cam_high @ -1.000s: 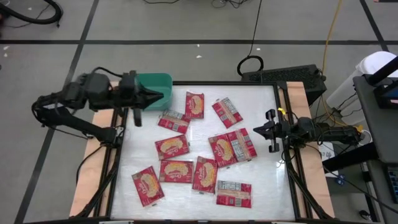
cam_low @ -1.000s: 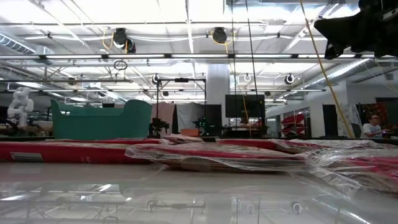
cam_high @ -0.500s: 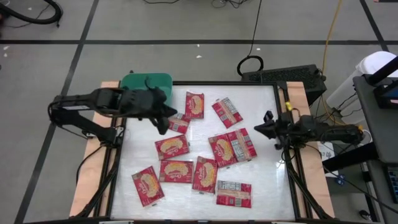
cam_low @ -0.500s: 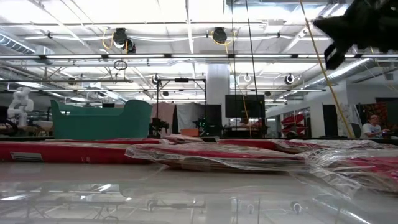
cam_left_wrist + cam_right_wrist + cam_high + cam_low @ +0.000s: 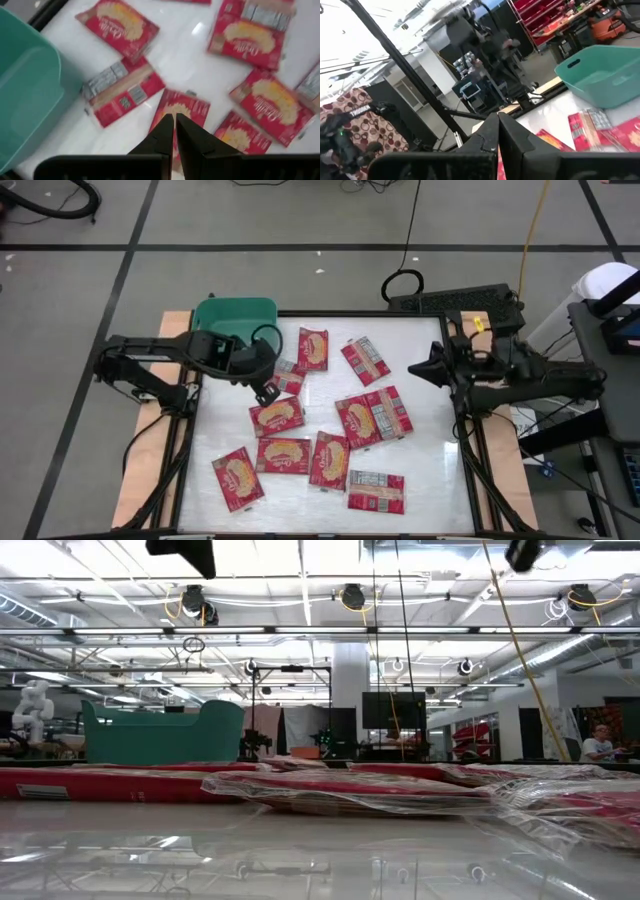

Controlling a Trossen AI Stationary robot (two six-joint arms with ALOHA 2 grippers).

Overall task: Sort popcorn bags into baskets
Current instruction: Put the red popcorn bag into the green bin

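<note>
Several red popcorn bags lie flat on the white table, among them one [image 5: 278, 415] in the middle, one [image 5: 280, 376] with a grey label close to the basket, and one [image 5: 376, 491] at the near edge. The teal basket [image 5: 235, 315] stands at the far left corner; no bag shows in it. My left gripper [image 5: 267, 390] hangs above the bags by the basket, fingers shut [image 5: 174, 120], pointing down at a bag [image 5: 187, 106]. It holds nothing. My right gripper [image 5: 415, 368] is raised over the table's right side, shut [image 5: 498, 120] and empty.
The table has a dark frame and wooden side strips [image 5: 490, 350]. The bags crowd the middle and near half, some overlapping [image 5: 374, 415]. Bare white surface [image 5: 425, 470] shows along the right side. Cables and a white bin [image 5: 600, 290] lie beyond the table.
My left gripper has swung from over the basket toward the table's near right, out over the bags, and tipped downward. My right arm has risen and shifted toward the far edge, with its gripper turned toward the table's middle. No bag has moved.
</note>
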